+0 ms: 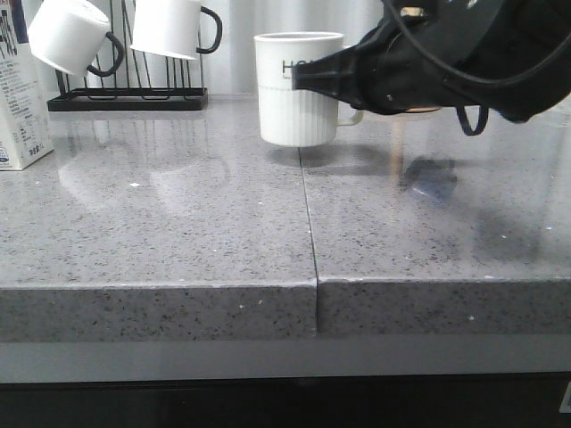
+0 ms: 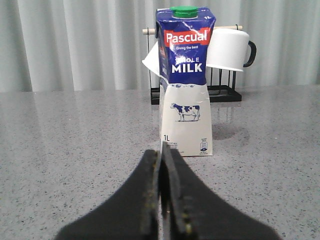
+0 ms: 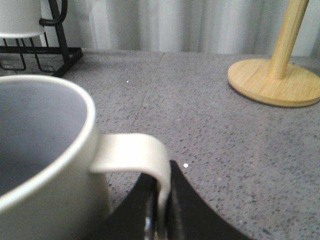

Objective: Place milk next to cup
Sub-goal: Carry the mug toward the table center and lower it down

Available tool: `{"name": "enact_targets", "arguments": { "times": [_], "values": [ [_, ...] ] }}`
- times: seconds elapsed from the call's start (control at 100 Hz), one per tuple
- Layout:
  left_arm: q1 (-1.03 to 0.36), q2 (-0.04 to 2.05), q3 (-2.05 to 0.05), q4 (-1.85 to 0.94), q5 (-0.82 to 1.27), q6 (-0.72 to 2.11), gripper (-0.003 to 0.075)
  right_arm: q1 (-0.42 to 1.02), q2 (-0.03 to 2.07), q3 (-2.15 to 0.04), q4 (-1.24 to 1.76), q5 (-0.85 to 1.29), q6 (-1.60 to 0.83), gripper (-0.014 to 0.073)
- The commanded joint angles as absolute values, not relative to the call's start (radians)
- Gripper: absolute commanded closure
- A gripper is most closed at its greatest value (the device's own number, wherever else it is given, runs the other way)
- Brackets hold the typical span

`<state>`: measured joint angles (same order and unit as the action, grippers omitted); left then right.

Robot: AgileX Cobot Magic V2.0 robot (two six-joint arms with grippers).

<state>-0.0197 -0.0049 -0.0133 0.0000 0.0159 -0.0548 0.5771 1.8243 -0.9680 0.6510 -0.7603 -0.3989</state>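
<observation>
Right gripper [image 3: 161, 220] pinches the handle [image 3: 137, 155] of the HOME mug [image 1: 299, 87] — jaws closed on it. Left gripper [image 2: 163, 200] (jaws pressed together, empty) faces the upright Pascual whole milk carton [image 2: 185, 82] — apart.

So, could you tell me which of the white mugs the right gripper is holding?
The ribbed cup held above the counter: the right gripper pinches its white handle. The two plain mugs with black handles hang on the rack.

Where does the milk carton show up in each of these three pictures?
Front view: milk carton at far left edge, cropped.
Left wrist view: centre, upright, just beyond the shut left gripper.
Right wrist view: not in it.
Shared landmark: black mug rack, behind the carton, corner visible.
</observation>
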Motion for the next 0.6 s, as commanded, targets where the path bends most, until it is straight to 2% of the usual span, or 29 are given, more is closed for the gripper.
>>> {"name": "enact_targets", "arguments": {
  "times": [0.0,0.37,0.49,0.59],
  "values": [
    [-0.022,-0.036,-0.037,0.0,-0.061,-0.056,0.0741,0.583,1.791,-1.001,0.65,-0.86,-0.413,0.0705],
    [-0.022,-0.036,-0.037,0.0,-0.061,-0.056,0.0741,0.585,1.813,-1.0,0.675,-0.859,-0.413,0.0697],
    [-0.022,-0.036,-0.037,0.0,-0.061,-0.056,0.0741,0.585,1.813,-1.0,0.675,-0.835,-0.413,0.0634],
    [-0.022,-0.036,-0.037,0.0,-0.061,-0.056,0.0741,0.585,1.813,-1.0,0.675,-0.824,-0.413,0.0543]
  ]
}}
